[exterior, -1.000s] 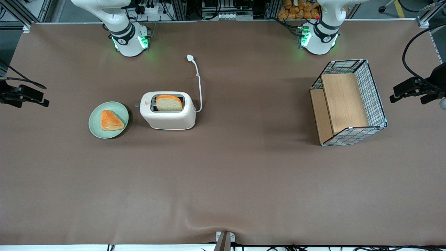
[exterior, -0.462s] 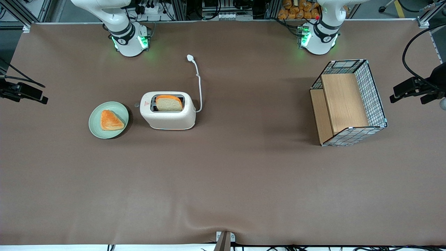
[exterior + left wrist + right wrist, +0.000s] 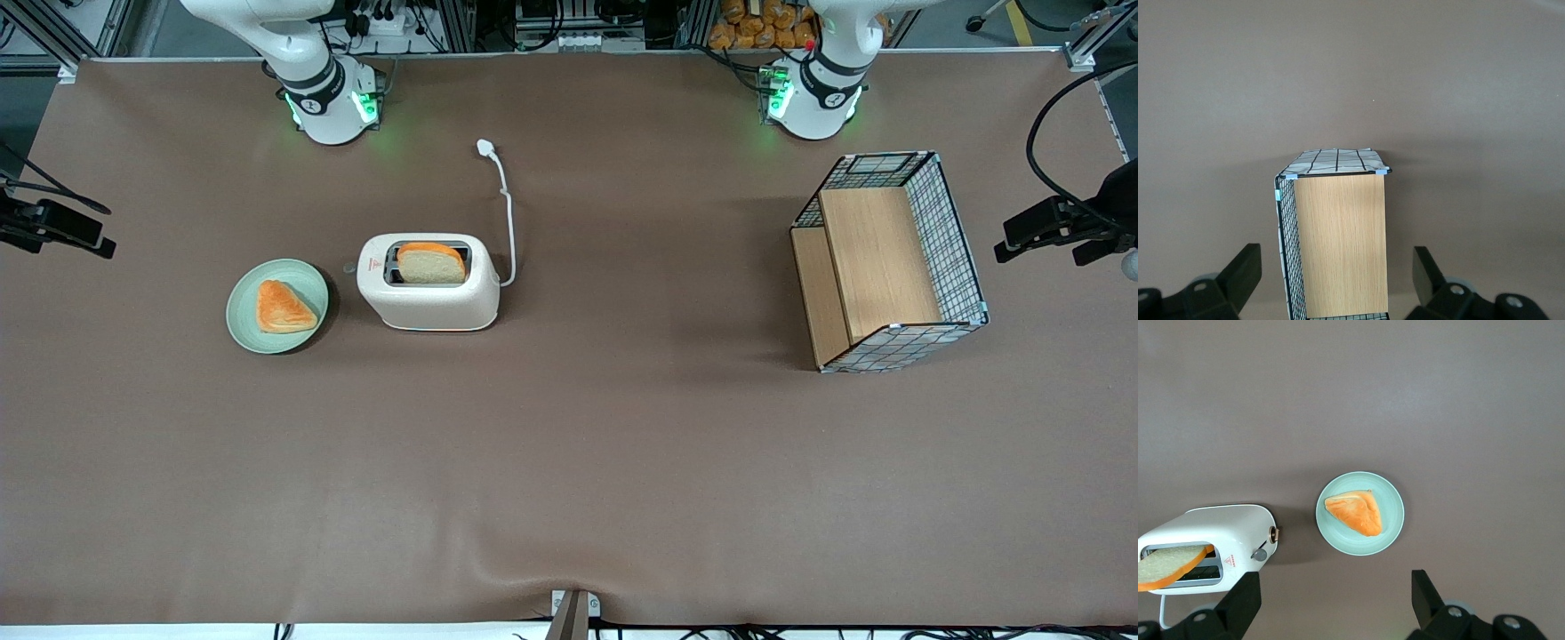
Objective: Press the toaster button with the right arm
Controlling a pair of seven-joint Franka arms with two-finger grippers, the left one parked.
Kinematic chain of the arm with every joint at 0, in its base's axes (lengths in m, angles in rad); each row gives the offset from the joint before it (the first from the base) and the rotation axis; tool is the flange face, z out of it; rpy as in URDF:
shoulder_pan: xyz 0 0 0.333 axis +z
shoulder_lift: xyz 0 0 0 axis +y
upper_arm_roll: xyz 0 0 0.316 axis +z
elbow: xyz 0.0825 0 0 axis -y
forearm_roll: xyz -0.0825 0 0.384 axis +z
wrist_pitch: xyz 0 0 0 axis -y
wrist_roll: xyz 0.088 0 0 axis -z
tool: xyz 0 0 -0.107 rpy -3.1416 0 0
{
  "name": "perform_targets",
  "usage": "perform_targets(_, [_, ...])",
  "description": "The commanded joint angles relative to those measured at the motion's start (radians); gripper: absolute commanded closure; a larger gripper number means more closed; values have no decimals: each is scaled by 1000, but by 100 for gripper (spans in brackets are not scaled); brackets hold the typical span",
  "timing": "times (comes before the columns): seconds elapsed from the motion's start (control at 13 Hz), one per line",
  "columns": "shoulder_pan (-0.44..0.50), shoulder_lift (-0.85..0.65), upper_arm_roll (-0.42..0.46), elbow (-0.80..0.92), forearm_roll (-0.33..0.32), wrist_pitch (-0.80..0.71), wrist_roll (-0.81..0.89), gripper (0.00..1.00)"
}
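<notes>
The gripper (image 3: 1331, 603) hung high above the plate (image 3: 1391, 532), fingers spread wide and empty, well apart from the toaster button (image 3: 1259, 554), apparently for approach.

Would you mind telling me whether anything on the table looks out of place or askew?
The wire-mesh basket lies tipped on its side, its opening facing the front camera. The toaster stands upright with a slice in its slot. The gripper, open, hangs high over the plate.
</notes>
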Motion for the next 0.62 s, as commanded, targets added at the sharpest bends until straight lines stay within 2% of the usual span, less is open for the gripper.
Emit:
perform_targets(0.0, [-37, -26, 56, 1, -29, -15, 21, 0])
perform_targets(0.15, [-73, -32, 107, 2, -30, -18, 21, 0])
perform_targets(0.31, [-64, -37, 107, 4, -55, -38, 19, 0])
perform_targets(0.54, [-62, -31, 107, -1, -56, -38, 4, 0])
